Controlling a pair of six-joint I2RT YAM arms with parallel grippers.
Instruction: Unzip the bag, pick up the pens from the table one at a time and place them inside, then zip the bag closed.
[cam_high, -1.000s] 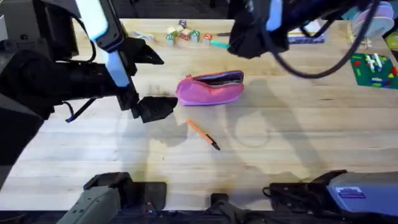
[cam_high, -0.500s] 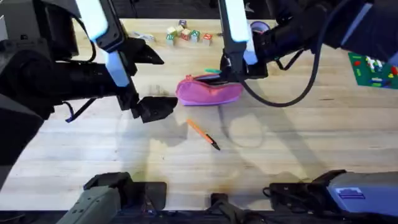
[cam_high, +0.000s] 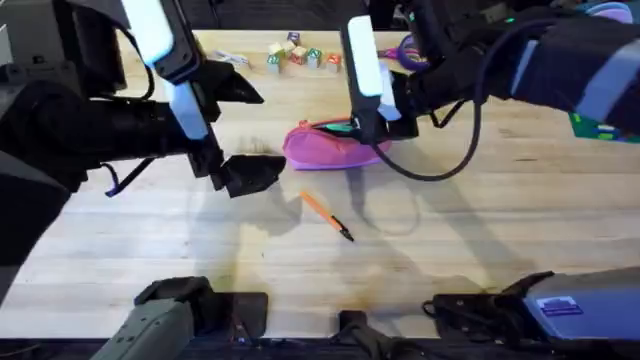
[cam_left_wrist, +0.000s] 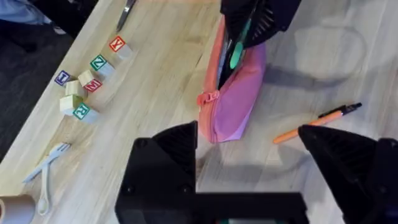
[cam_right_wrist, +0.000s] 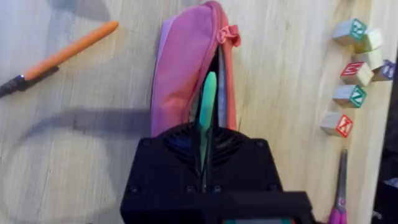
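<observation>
The bag (cam_high: 335, 146) lies unzipped mid-table, and the right gripper (cam_right_wrist: 205, 149) is clenched on the green pen (cam_right_wrist: 207, 102), its tip poking into the opening — not yet dropped. The orange pen (cam_high: 326, 215) waits on the table (cam_high: 450, 240) just in front; zipping remains. The left gripper (cam_left_wrist: 249, 155) hangs open beside the bag — its insides are hidden.

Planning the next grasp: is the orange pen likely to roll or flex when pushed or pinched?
The orange pen is thin, straight and round-looking, lying flat on the table: probably stiff and light. It may roll sideways if nudged, so pinching across its middle seems safest.
</observation>
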